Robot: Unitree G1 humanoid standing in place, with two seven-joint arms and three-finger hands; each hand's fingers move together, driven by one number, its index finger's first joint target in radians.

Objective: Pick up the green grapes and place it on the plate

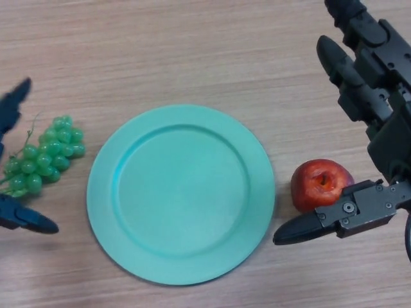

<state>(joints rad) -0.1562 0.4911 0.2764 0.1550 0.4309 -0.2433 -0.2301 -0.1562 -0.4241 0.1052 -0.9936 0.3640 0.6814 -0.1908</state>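
Note:
A bunch of green grapes [45, 155] lies on the wooden table at the far left, just left of the teal plate [103, 192], which has nothing on it. My left hand [13, 109] shows at the left edge, open, with one finger above the grapes and another below them at the edge; it sits around the bunch without touching it. My right hand [359, 83] is at the right side, open, its fingers stretched toward the table's far side and its thumb high above a red apple [321, 183].
The red apple rests on the table just right of the plate, below my right hand's thumb. Bare wooden tabletop [192, 51] stretches beyond the plate.

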